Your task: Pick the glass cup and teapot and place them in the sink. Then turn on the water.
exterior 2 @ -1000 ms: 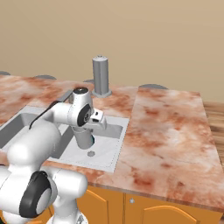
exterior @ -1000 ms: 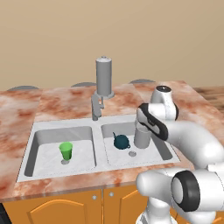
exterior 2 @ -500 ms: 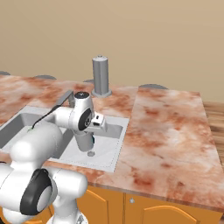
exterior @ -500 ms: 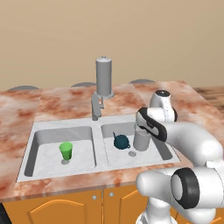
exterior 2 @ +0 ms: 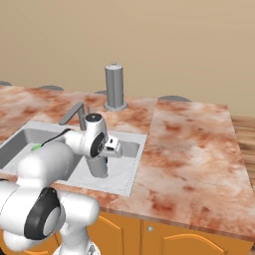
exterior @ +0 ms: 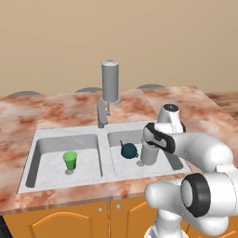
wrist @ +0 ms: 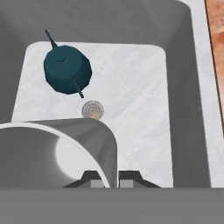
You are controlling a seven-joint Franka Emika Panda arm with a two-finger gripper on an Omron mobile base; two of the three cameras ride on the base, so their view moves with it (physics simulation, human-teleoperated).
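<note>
The grey glass cup (exterior: 148, 154) stands upright low in the right basin of the sink (exterior: 69, 133), and my gripper (exterior: 151, 140) is shut on its rim from above. In the hand view the cup's wall (wrist: 65, 144) is pinched between the two fingertips of the gripper (wrist: 111, 178). Behind the round drain (wrist: 92, 110) lies the dark teal teapot (wrist: 67, 70), on the same basin's floor, apart from the cup. From the left base view the teapot (exterior: 128, 150) is just left of the cup. The right base view shows the cup (exterior 2: 99, 167) under the hand. No water runs from the tap (exterior: 110, 82).
A small green cup (exterior: 70, 160) stands in the left basin. The tap's spout (exterior: 102, 114) reaches over the divider between the basins. Marbled counter (exterior 2: 189, 149) spreads to the right of the sink, and orange cabinet doors (exterior: 69, 223) sit below it.
My hand has sunk a little deeper into the right basin with the glass cup in it. The teapot and green cup have stayed put.
</note>
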